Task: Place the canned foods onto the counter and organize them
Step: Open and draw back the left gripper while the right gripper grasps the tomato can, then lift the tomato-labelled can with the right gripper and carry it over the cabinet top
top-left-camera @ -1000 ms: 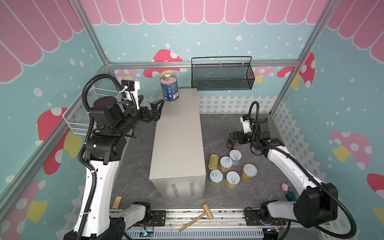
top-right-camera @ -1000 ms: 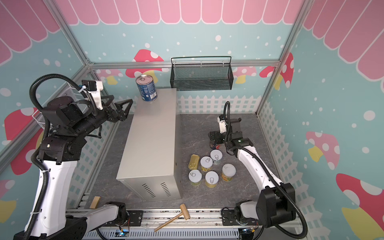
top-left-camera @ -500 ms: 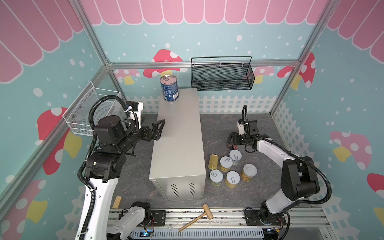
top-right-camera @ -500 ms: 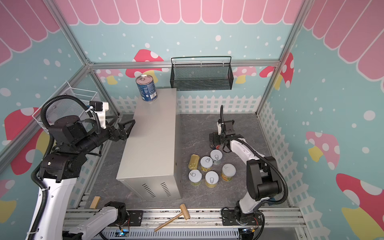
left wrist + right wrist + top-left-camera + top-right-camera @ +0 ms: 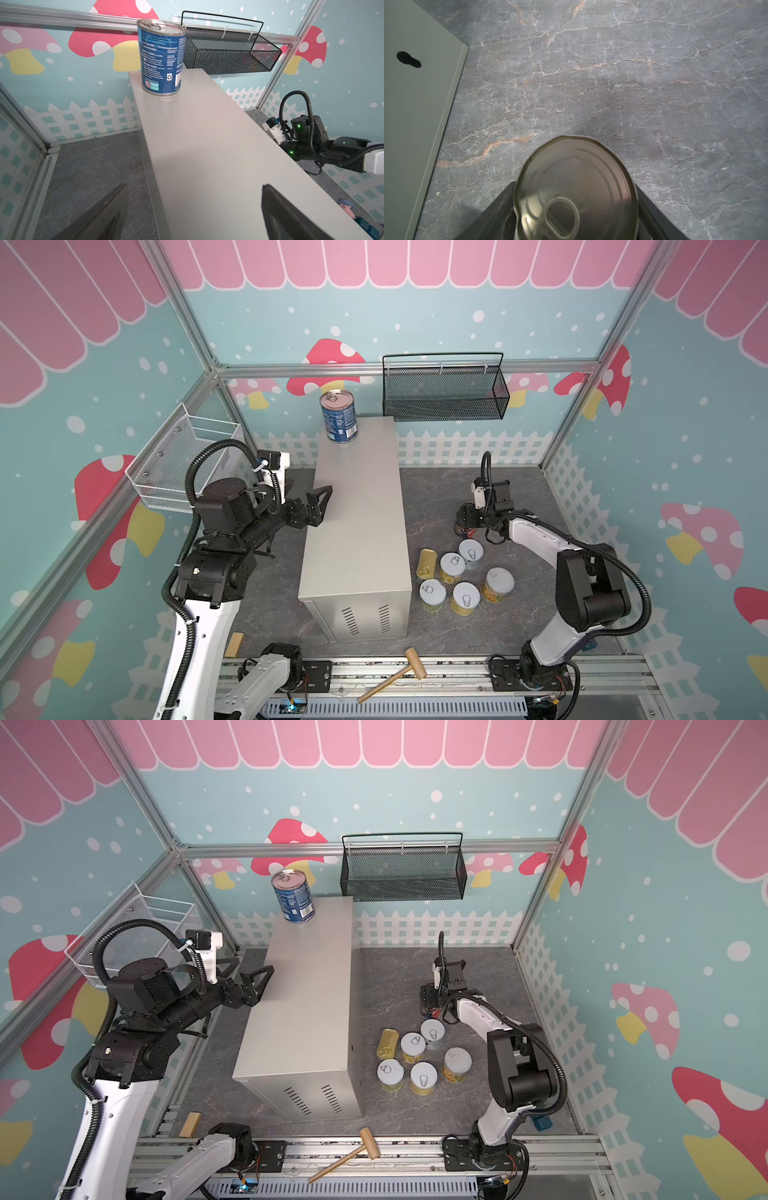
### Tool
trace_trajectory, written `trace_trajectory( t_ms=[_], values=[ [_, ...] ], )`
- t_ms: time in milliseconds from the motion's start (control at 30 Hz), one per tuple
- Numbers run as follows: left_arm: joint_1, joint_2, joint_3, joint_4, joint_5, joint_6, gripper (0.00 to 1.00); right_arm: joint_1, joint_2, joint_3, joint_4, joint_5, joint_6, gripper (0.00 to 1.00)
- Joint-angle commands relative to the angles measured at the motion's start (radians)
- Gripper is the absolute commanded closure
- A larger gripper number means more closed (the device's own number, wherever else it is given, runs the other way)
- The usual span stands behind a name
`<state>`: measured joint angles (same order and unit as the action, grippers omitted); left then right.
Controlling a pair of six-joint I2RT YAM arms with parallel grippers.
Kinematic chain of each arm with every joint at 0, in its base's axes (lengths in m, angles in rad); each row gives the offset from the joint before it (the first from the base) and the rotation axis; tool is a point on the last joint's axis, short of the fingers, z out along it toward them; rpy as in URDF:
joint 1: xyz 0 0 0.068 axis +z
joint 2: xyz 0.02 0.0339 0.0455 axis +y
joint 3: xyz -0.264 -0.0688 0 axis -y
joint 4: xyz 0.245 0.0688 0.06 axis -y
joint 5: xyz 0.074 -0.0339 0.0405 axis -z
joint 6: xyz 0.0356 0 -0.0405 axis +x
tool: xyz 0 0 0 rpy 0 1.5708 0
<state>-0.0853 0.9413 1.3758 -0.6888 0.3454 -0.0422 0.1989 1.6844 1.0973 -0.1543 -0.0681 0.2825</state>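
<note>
Standing upright at the far left corner of the tall beige-grey metal counter [image 5: 357, 510]: one tall blue-labelled tin with silver pull-tab lid [image 5: 338, 416], while the left gripper [image 5: 321, 506], jaws spread wide and empty, hovers at the counter's left long edge. Clustered on the grey marbled tabletop [image 5: 436, 489] beside the counter's right side: five short yellow-labelled silver-lidded tins [image 5: 453, 566] and one flat gold tin [image 5: 427, 564]. Just beyond them the right gripper [image 5: 465, 522] is clenched on another silver-lidded pull-tab tin [image 5: 575, 170], one finger against each side.
</note>
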Motion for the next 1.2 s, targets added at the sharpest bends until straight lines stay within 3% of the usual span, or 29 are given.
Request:
trace_trajectory(
  t_ms=[0, 267, 567, 800, 1167],
  values=[
    [0.005, -0.007, -0.007, 0.018, 0.023, 0.002, 0.01, 0.007, -0.025, -0.006, 0.069, 0.001, -0.015, 0.34],
    [0.005, -0.009, -0.014, 0.03, 0.034, -0.005, 0.01, 0.012, -0.125, -0.022, 0.12, -0.043, -0.074, 0.44],
    [0.005, -0.008, -0.019, 0.033, 0.041, -0.009, 0.01, 0.013, -0.216, 0.056, 0.076, -0.134, -0.136, 0.46],
    [0.005, -0.015, -0.025, 0.035, 0.031, -0.007, 0.01, 0.014, -0.24, 0.233, -0.02, -0.354, -0.175, 0.46],
    [0.005, -0.012, -0.029, 0.038, 0.037, -0.018, 0.01, 0.038, -0.261, 0.518, -0.125, -0.591, -0.196, 0.46]
  ],
)
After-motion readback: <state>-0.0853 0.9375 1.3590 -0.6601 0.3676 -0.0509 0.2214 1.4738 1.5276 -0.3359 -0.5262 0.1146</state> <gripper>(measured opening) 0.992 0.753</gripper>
